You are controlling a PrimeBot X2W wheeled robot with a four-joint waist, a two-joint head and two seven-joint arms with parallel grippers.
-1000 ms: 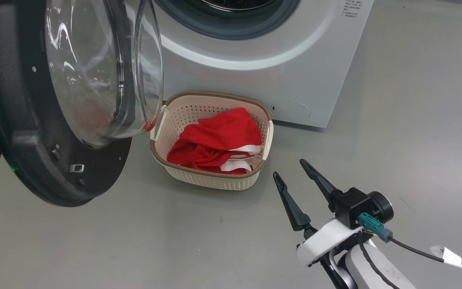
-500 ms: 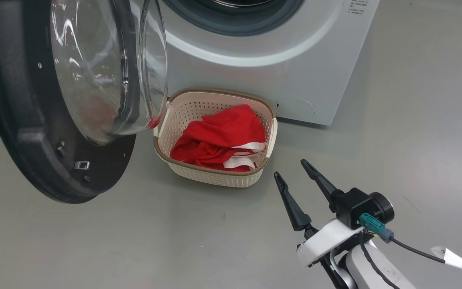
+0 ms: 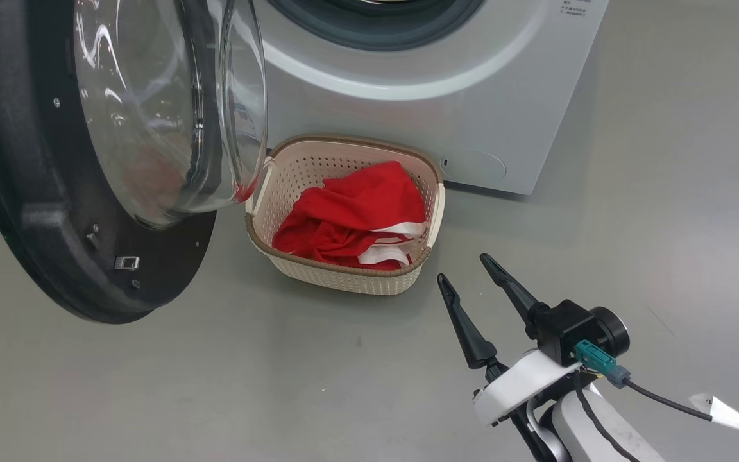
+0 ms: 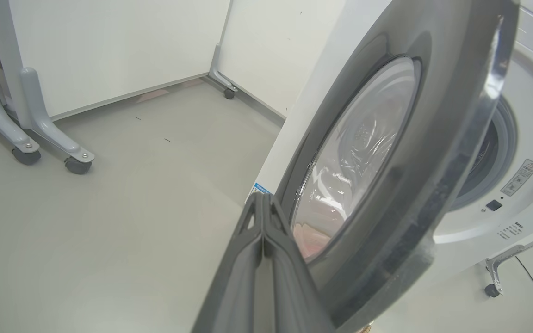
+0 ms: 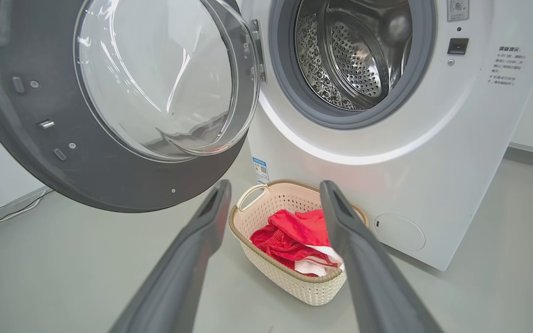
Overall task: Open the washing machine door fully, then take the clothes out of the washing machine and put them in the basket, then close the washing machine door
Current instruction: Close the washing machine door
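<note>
Washing machine door [image 3: 20,186] is found swung out to the left of the drum mouth, its glass bowl turned toward the basket [image 3: 344,280]. Washing machine [image 3: 421,128] is seen with the mouth uncovered; the perforated steel drum [image 5: 350,51] is visible through it in the right wrist view. The basket is set on the grey floor [image 3: 215,385], just in front of the machine's lower panel and beside the door's lower edge. The clothes [image 3: 350,215] are heaped inside the basket, red fabric bunched, white stripe trim lying toward its near right corner. Right gripper [image 3: 462,267] is held above the floor, near the basket's front right corner and apart from it; its fingers are spread wide and nothing is gripped between them. Left gripper [image 4: 263,199] is seen in its own wrist view with both fingers pressed together, tips placed close against the door's outer face near the dark rim. Whether contact is made with the door cannot be told.
</note>
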